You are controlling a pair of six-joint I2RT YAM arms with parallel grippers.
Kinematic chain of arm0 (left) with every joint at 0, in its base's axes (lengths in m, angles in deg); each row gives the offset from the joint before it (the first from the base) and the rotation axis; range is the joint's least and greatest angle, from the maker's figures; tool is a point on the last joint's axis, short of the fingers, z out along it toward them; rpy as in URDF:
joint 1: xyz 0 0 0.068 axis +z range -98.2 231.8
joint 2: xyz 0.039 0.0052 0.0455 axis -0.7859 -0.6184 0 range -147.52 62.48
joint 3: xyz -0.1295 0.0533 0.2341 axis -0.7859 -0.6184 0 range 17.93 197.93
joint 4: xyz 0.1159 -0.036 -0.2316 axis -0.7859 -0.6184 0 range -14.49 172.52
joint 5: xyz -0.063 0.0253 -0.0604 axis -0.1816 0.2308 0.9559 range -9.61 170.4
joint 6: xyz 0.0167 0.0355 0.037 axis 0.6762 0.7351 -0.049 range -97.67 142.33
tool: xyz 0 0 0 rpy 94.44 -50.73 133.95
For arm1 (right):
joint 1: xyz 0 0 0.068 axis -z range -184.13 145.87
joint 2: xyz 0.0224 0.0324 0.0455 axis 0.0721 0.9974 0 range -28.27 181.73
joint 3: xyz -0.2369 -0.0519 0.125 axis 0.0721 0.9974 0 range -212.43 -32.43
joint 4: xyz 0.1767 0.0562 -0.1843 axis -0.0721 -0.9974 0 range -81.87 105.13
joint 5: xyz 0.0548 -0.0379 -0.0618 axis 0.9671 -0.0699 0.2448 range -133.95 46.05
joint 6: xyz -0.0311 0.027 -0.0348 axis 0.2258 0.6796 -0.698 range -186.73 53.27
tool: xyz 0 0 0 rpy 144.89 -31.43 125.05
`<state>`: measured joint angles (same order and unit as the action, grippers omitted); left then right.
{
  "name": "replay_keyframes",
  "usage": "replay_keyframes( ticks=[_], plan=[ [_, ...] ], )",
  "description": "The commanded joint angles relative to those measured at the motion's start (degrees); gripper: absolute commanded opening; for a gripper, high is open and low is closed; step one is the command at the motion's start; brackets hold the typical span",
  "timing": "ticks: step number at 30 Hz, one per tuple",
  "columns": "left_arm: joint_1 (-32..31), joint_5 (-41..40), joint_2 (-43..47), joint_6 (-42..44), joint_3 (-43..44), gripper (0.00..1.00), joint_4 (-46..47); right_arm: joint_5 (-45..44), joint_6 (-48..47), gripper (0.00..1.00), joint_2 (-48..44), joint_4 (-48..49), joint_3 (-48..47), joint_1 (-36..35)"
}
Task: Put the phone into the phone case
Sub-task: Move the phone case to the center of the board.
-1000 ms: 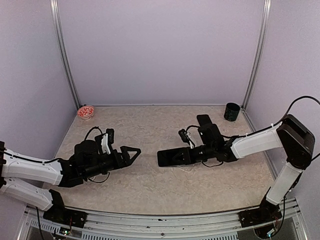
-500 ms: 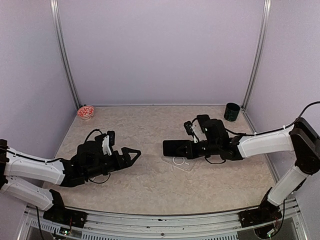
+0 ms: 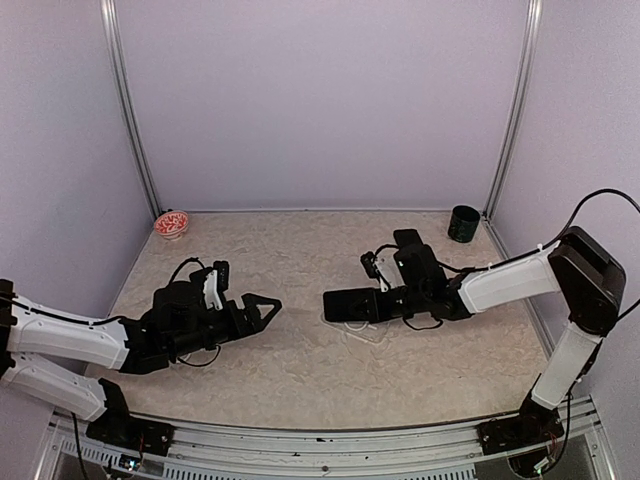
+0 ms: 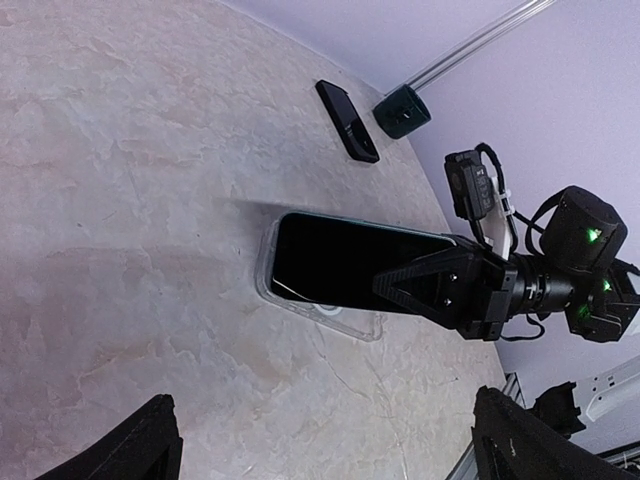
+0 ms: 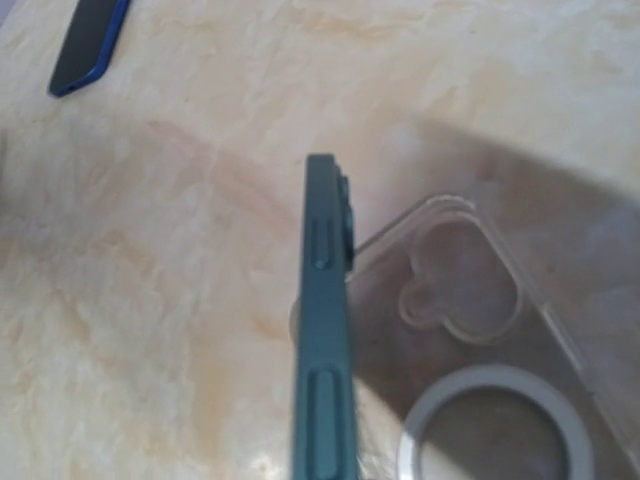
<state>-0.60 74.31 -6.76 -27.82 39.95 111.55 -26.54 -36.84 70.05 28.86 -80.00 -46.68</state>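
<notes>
The right jaws are clamped on one end of the phone point(image 3: 350, 304), a dark slab that sticks straight out ahead of their tips. The left wrist view shows its dark screen turned up and away from the bench point(image 3: 300, 370). The right wrist view shows it edge-on, with side buttons along the rim and the camera bump on the face turned toward the phone case point(image 5: 470, 330).

That case is clear, with a pale ring and a camera cut-out. It lies flat on the bench directly under the phone, and so just ahead of and below the right jaws. Its rim shows past the phone's far end and along one long side. The phone is close over the case but not seated in it, and I cannot tell whether the two touch.

The left jaws are spread apart with nothing between them. They point toward the phone from well off to its side.

Behind the right jaws, near the back wall, lie a second dark handset point(image 3: 407, 238) and a dark cup point(image 3: 463, 223). A small red-and-white bowl point(image 3: 172, 223) sits in the far corner beyond the left jaws.
</notes>
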Motion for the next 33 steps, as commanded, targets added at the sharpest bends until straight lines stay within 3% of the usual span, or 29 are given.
replay_keyframes(
  ticks=[1, 8, 17, 25, 33],
  plan=[
    [0.7, 0.3, 0.2, 0.2, 0.1, 0.99, 0.3, 7.3, -0.5, 0.0, 1.4, 1.1, -1.3, 0.2],
    [1.5, 0.5, -0.6, 0.3, 0.3, 0.99, 0.3, 14.7, 2.3, 0.0, 0.4, 3.9, 2.3, -0.6],
    [1.9, 1.5, -3.7, -0.3, 1.0, 0.99, 1.3, 15.3, 4.7, 0.0, -1.7, 4.9, 4.0, -3.3],
    [1.5, 3.3, -8.8, -1.2, 2.1, 0.99, 2.1, 23.6, 10.4, 0.0, -1.2, 5.6, 3.6, 1.9],
    [0.7, 5.7, -14.6, -1.0, 3.8, 0.98, 4.7, 30.0, 10.4, 0.0, 1.8, -0.9, -0.2, 4.2]
  ],
)
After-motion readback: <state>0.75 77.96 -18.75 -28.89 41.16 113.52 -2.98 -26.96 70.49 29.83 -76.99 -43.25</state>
